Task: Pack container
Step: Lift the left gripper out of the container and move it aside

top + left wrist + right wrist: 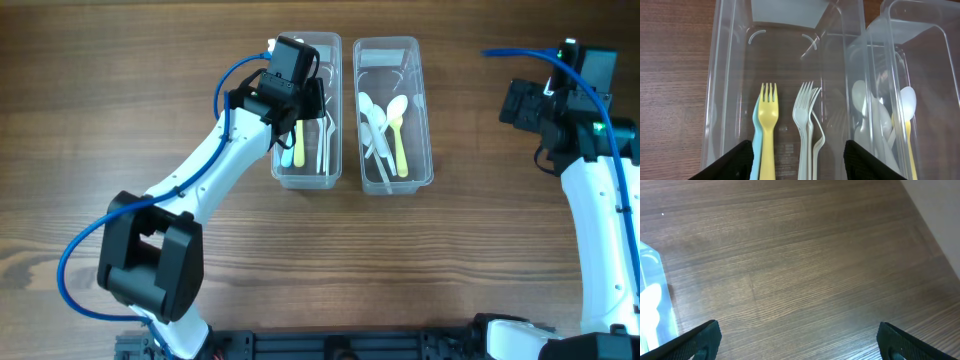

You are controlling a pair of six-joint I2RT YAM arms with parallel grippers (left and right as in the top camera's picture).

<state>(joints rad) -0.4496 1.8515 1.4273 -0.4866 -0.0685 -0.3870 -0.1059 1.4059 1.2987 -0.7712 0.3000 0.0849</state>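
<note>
Several forks [768,114] lie with handles cut off from view.

Wooden table [300,260], dark brown grain. Pale surface [945,205] beyond table edge, far corner.

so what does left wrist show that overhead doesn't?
Left wrist only: tines close up, a yellow plastic fork overlapping a light blue plastic fork, white plastic forks beside them, the left fingers apart. Overhead only: the white right arm, off at the right. Both: the clear plastic fork container and the clear plastic spoon container with white plastic spoons.
</note>
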